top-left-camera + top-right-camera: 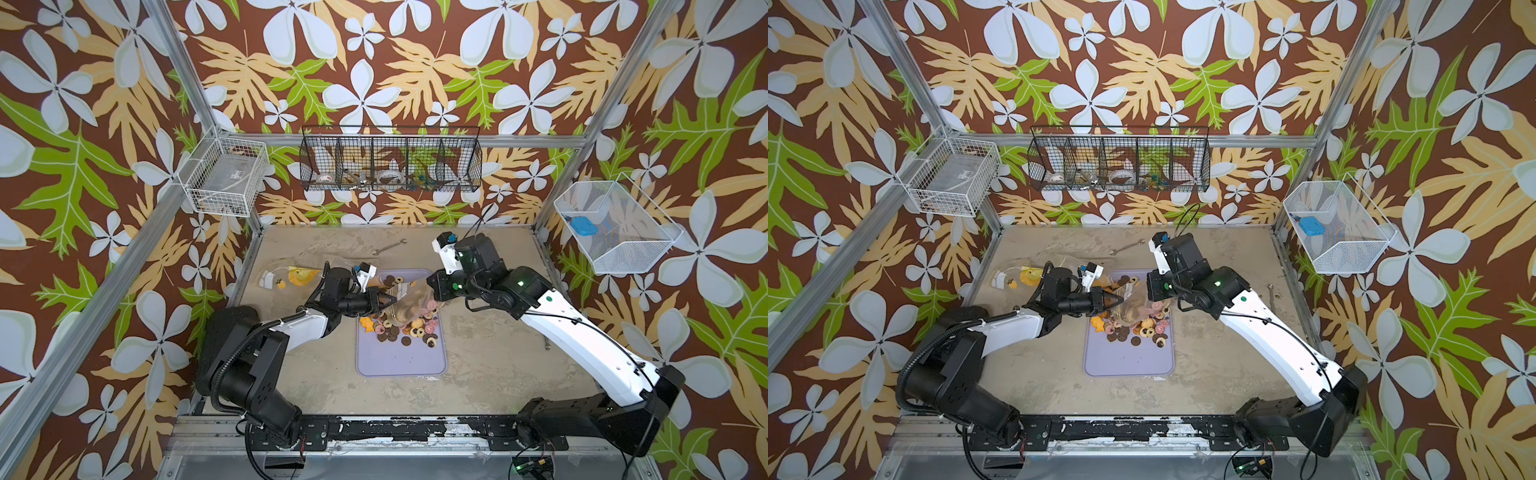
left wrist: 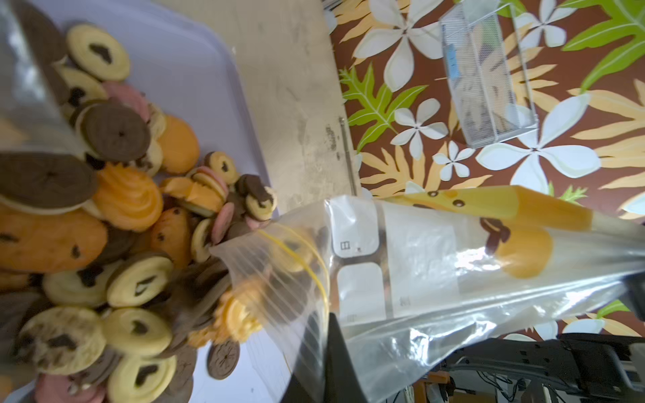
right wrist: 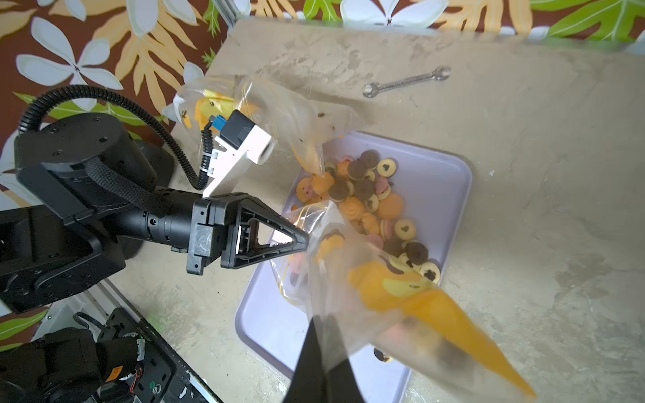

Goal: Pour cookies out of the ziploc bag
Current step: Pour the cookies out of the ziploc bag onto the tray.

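Ziploc bag: clear plastic film, glossy, creased, with opaque orange and white print.
Cookies: matt, dry, with ridged or piped faces.
Tray: lavender plastic, smooth, satin.
Counter: beige, mottled, rough, concrete-like.
Wrench: bright bare metal.
Left gripper: black matt plastic.
Black basket: thin wire.
White basket: fine mesh.

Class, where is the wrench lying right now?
In both top views the wrench lies on the far part of the table, beyond the purple tray.
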`<state>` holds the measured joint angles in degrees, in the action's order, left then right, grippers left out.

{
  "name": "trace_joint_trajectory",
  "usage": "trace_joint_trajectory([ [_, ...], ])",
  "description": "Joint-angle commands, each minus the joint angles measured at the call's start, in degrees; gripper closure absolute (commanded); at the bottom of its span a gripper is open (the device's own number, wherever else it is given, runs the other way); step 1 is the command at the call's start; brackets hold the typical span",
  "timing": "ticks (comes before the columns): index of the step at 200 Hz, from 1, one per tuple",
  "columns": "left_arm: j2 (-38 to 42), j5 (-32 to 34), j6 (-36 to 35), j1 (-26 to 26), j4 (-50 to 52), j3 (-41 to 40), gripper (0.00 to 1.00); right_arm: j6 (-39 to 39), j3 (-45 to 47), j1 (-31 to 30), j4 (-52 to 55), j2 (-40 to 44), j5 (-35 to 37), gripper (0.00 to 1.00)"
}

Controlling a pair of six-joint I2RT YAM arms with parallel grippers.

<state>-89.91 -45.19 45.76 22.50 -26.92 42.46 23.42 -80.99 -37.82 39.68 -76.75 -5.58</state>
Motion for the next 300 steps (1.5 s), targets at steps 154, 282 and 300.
trace_joint_trajectory([
  [154,-3.5,2.2,0.7,0.2,1.1,-0.7,1.0,-1.2,3.9,0.0,-4.1,-2.4,1.4,1.0],
  [282,-6.0,2.7,-0.1,0.4,2.4,-0.6,1.0,-0.6,3.3,-2.9,-5.6,-4.0,-2.0,1.0],
  [300,-5.7,2.8,-0.5,0.4,3.2,-0.5,0.96,-0.1,6.0,-3.0,-7.1,-4.4,-2.3,1.0],
])
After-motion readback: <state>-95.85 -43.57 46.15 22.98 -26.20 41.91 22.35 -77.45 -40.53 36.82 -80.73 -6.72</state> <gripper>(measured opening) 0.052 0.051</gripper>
